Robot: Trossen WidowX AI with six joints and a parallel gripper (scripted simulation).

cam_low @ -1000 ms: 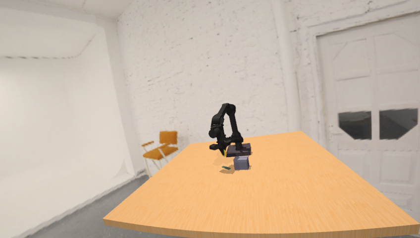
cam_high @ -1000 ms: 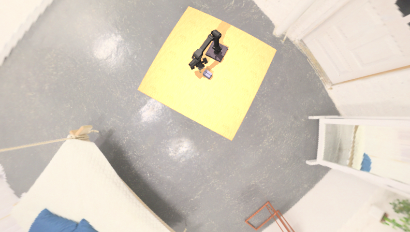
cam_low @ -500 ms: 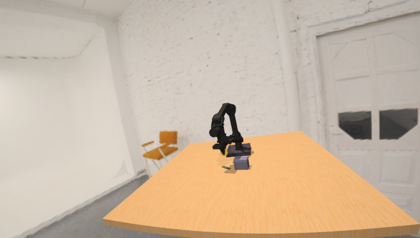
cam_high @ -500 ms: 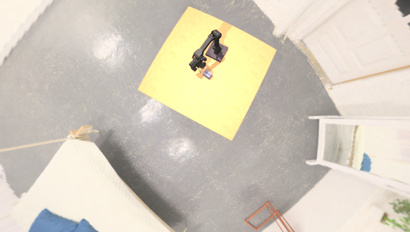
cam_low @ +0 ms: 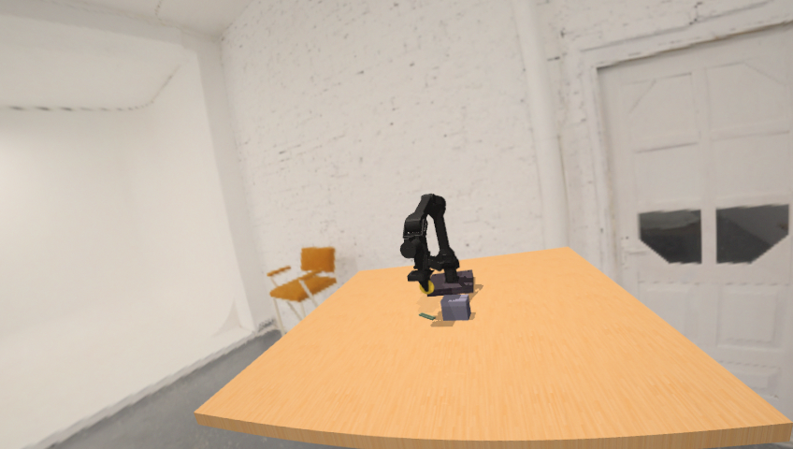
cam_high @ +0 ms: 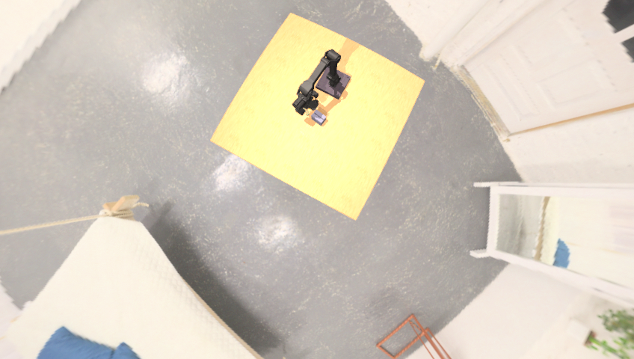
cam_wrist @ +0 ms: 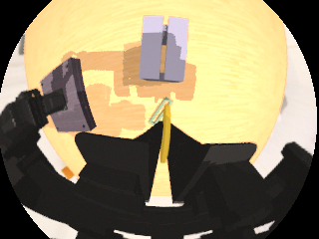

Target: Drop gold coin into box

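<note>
Holding item one, the thin gold coin (cam_wrist: 163, 134), edge-on between its fingers, the black parallel-jaw pincer (cam_wrist: 163, 159) hangs above the orange wooden desk (cam_low: 500, 355), pressed shut on the disc. Item two: closed grey box (cam_wrist: 163, 48) with a narrow dark slot (cam_wrist: 162, 50) along its lid, resting on the desk ahead of the pincer; in the wrist view the coin's edge runs nearly in line with that slot, though the coin sits short of the box, not over it. Item three: shallow dark-green holder (cam_low: 425, 316), vacated, lying on the desk just beside the box. In the exterior view the coin (cam_low: 425, 286) shows as a yellow disc under the black arm, higher than the lid. Risks, as judged: the slot is barely wider than the coin, so a slight twist or sideways offset at release would likely land the disc flat on the lid or send it rolling off; lowering it askew could jam its rim against the slot's lip; the small grip area could let it pivot between the fingers.
</note>
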